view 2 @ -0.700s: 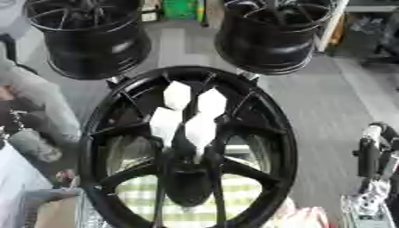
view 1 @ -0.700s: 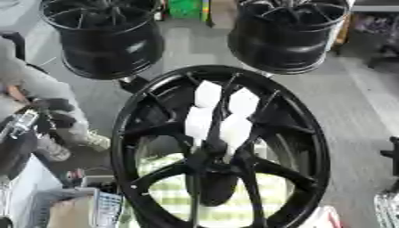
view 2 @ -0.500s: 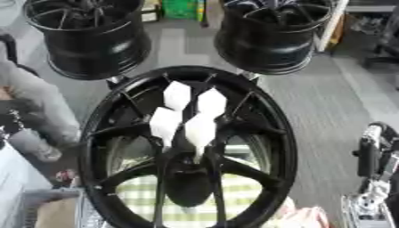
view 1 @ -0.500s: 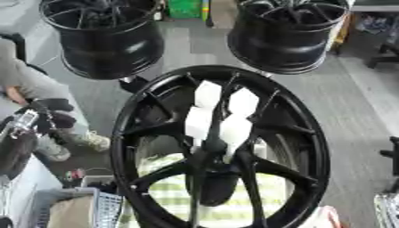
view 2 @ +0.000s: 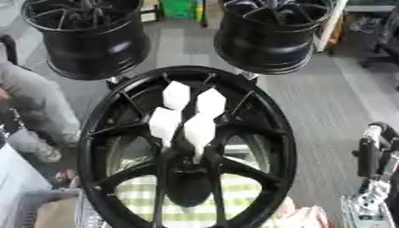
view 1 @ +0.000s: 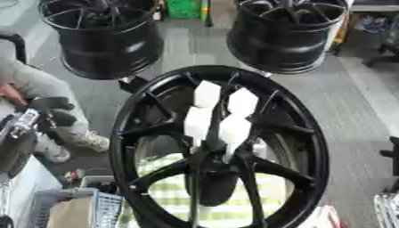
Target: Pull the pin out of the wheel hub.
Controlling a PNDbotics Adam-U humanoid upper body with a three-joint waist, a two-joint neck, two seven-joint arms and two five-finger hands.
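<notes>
Nearest to me, a green-and-white checked cloth (view 1: 173, 196) shows through the spokes at the bottom of the scene. A pale slatted basket (view 1: 105, 210) with a brown cardboard piece (view 1: 68, 214) inside it sits at the lower left. Something pink (view 2: 305, 218) lies at the lower right, just outside the rim.

The black wheel hub (view 1: 313, 133) fills the middle of my view, its open face turned up toward me and its spokes running in to a dark centre. Four white pins (view 1: 234, 130) are clustered there in two pairs, touching or nearly touching one another. Their narrow ends point down into the centre of the hub. None is out of the wheel, and neither of my hands is on them.

My right hand (view 2: 372, 153), black with silver parts, is at the right edge, well apart from the rim. My left hand (view 1: 19, 129) shows only as a dark shape with a silver patch at the left edge. I cannot tell whether either hand is open or closed.

Beyond the hub lies grey floor (view 1: 343, 84). Two more black wheels stand on it, one at the far left (view 1: 101, 42) and one at the far right (view 1: 288, 38). A green box (view 1: 183, 8) shows between them at the top edge.
</notes>
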